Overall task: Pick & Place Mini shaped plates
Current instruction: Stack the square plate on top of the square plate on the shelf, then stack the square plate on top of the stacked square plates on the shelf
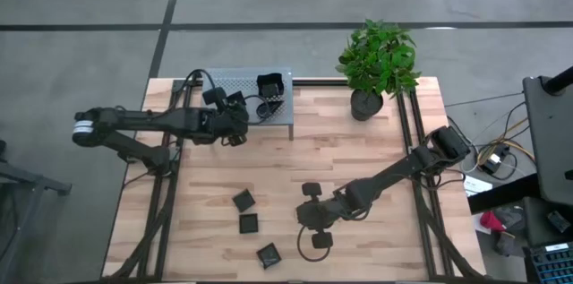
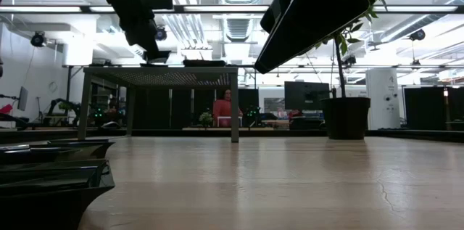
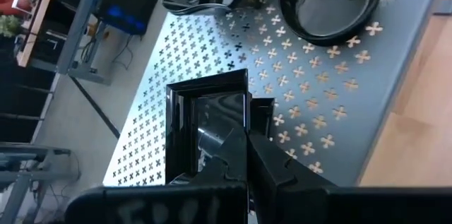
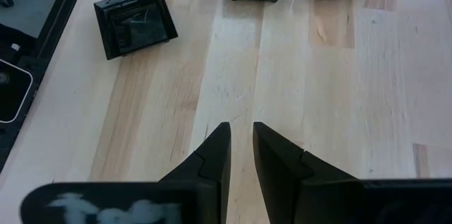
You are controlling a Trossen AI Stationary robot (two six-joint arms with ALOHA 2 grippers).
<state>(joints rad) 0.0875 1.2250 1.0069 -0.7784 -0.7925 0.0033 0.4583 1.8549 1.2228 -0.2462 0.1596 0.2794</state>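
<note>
Left arm carries a plate to the raised shelf; right arm waits beside the loose plates.

Nearest, three small glossy black square plates (image 1: 248, 223) lie loose on the light wooden table (image 1: 376, 248), near the right gripper (image 4: 240, 146), whose fingers stand slightly apart and empty. Farther back, the left gripper (image 3: 244, 155) pinches another black square plate (image 3: 205, 107) over the perforated grey metal shelf (image 3: 332, 111), probably to set it beside the round black dish (image 3: 328, 1) there.

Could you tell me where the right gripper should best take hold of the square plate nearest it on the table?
My suggestion: the right gripper should descend from above and pinch one raised side wall of the square plate, one finger inside, one outside. It lies flat, rim upward, clear of its neighbours, so a top-down rim pinch suits it.
</note>
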